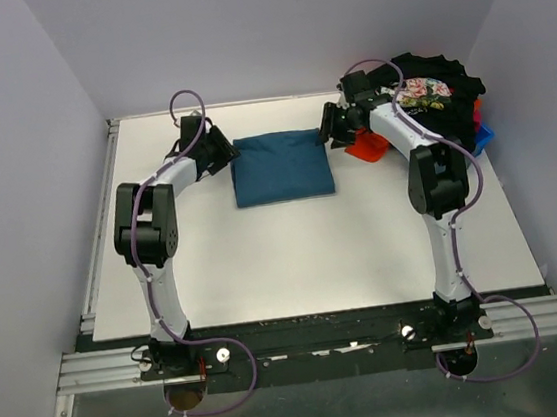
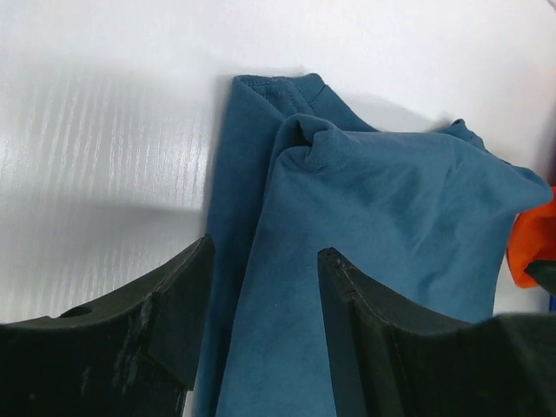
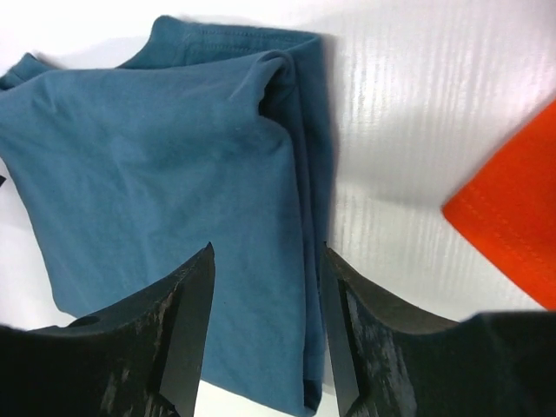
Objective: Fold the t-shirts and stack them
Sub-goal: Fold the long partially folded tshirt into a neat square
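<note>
From high behind, we overlook the whole table (image 1: 314, 255); our two wrist views look down close on opposite edges of the teal-blue t-shirt (image 1: 282, 166), shared by all.

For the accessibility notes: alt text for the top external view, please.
A folded teal-blue t-shirt lies on the white table, with the left hand and right hand at its two far corners. Other shirts are heaped at the far right.

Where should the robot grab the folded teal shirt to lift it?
Probably at its two side edges, left gripper coming from the left, right gripper from the right. The teal shirt lies flat as a folded rectangle, and its layers meet along those edges, so a pinch there could catch them all.
</note>
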Controlling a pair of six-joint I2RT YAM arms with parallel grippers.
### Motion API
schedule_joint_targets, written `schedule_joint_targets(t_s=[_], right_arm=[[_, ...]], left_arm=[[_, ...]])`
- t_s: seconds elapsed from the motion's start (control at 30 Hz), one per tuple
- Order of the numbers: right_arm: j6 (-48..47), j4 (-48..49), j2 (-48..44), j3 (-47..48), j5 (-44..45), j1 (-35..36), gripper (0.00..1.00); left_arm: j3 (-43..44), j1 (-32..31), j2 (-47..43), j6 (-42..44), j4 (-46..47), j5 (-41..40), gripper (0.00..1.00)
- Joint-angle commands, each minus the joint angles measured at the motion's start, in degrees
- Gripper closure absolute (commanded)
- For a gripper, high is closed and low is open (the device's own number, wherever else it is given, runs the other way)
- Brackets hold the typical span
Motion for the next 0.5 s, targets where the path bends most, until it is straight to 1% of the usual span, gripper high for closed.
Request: schedule_joint_targets(t_s=[0.0, 0.07, 0.17, 0.23, 0.3, 0.33, 0.4, 0.43, 0.47], right_arm=[[-0.61, 1.55, -1.85, -3.98, 4.28, 1.03, 0.41], [-0.08, 3.57, -4.22, -7.24, 4.63, 1.03, 0.41], [0.19, 5.25, -7.3, -10.94, 4.98, 1.03, 0.42], [0.28, 5.95, -9.06, -12.69, 5.16, 1.03, 0.43], [0.28, 6.57, -10.91, -14.36, 4.72, 1.03, 0.43], [0.45, 6.83, -11.79, -15.16, 4.54, 1.03, 0.43], [0.45, 7.36, -13.46, -16.65, 3.84, 1.03, 0.44], [0.54, 7.54, -14.25, -17.53, 3.75, 1.12, 0.45], [0.63, 7.8, -15.21, -18.58, 3.66, 1.12, 0.45]], left_arm=[[4.02, -0.57, 4.12, 1.81, -4.24, 0.44, 0.39], [6.04, -0.65, 5.96, 1.99, -6.09, 0.26, 0.46], [9.11, -0.65, 8.78, 1.99, -9.24, 0.44, 0.51], [10.18, -0.65, 10.1, 1.9, -10.4, 0.26, 0.53], [10.27, -0.65, 10.54, 1.98, -11.19, -0.44, 0.6], [10.35, -0.65, 10.63, 2.33, -11.37, -0.53, 0.69], [10.62, -0.48, 10.72, 3.21, -11.8, -1.05, 0.93], [10.79, -0.39, 10.72, 3.83, -12.42, -1.58, 1.0], [11.06, -0.13, 10.63, 4.27, -13.21, -2.54, 1.0]])
